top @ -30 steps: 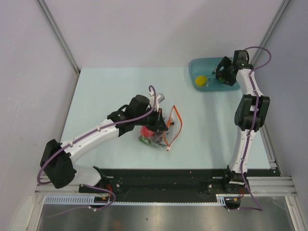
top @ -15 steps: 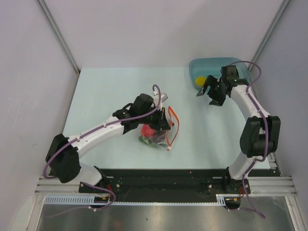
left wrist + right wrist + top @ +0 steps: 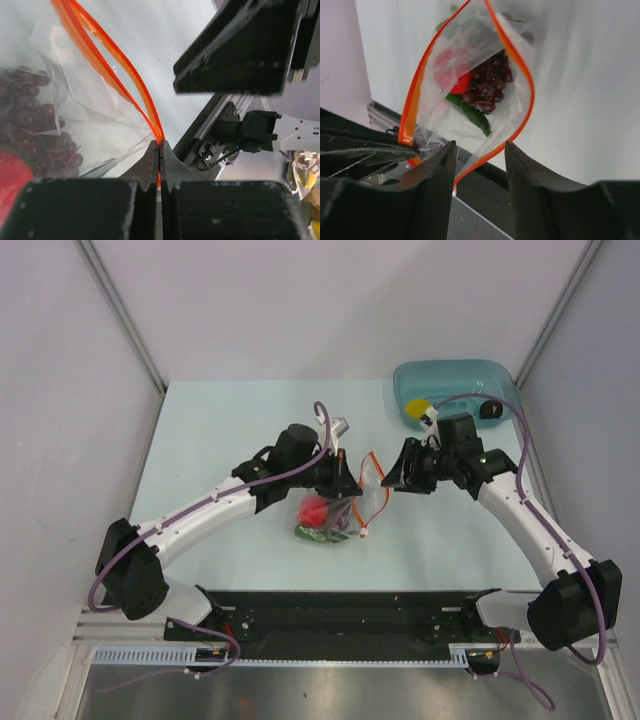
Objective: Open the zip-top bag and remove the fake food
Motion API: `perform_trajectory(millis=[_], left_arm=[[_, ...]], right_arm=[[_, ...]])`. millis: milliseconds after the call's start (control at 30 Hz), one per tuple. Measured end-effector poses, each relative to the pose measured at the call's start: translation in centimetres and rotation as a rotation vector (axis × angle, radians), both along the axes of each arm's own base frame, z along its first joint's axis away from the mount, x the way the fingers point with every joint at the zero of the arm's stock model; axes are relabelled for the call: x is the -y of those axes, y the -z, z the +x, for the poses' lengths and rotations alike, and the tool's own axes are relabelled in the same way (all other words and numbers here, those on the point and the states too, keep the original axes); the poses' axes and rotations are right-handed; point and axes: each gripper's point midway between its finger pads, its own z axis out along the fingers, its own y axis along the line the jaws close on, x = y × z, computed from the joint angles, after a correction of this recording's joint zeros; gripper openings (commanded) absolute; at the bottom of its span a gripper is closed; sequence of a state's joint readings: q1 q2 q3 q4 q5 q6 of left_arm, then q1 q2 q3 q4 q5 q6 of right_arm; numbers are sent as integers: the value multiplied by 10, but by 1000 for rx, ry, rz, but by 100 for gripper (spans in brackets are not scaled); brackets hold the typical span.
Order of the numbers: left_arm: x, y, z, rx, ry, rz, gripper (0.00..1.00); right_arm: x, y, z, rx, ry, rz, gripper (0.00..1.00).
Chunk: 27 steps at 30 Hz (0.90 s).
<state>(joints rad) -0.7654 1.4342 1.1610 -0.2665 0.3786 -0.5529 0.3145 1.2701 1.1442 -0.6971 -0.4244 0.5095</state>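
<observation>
The zip-top bag (image 3: 352, 505) lies near the middle of the pale worktop (image 3: 220, 430), its mouth gaping toward the right arm. The orange-red zipper strip (image 3: 527, 75) forms an open loop. A small white slider tab (image 3: 365, 533) hangs at the end of the strip nearest the arm bases.

The left end effector (image 3: 340, 483) is clenched on 1 lip of the strip. In its wrist view the 2 fingers meet with the orange band pinched between their tips (image 3: 159, 150).

The right end effector (image 3: 398, 477) sits just beside the bag mouth with its fingers spread. In its own wrist view the other lip of the strip runs through the gap between the 2 fingers (image 3: 479, 155). Whether either finger touches the strip cannot be told.

Inside the pouch are a red round fruit (image 3: 452, 67), a dark purple grape bunch (image 3: 490, 82) and a slim green vegetable (image 3: 472, 115), packed close together.

At the far right corner of the worktop stands a teal translucent tray (image 3: 460, 385). It holds a yellow lemon-like piece (image 3: 418, 408) and a dark round piece (image 3: 489, 412), well apart from each other.
</observation>
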Motion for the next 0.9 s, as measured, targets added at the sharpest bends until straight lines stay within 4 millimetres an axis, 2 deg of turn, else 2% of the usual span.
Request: perform_trajectory(millis=[67, 133, 200, 333, 533, 900], left_arm=[[1, 0, 0, -10, -10, -13, 0], [2, 2, 0, -21, -16, -18, 0], [2, 2, 0, -31, -23, -24, 0], [4, -1, 1, -30, -27, -37, 0], [5, -2, 2, -32, -32, -45, 0], [7, 0, -1, -39, -34, -47, 0]], right_arm=[[-12, 0, -8, -9, -25, 26, 32], [-20, 1, -12, -10, -46, 42, 28], [-29, 0, -15, -19, -65, 61, 27], [-40, 3, -10, -26, -79, 92, 26], [-51, 22, -2, -70, -87, 101, 20], [-78, 65, -1, -133, -136, 78, 22]])
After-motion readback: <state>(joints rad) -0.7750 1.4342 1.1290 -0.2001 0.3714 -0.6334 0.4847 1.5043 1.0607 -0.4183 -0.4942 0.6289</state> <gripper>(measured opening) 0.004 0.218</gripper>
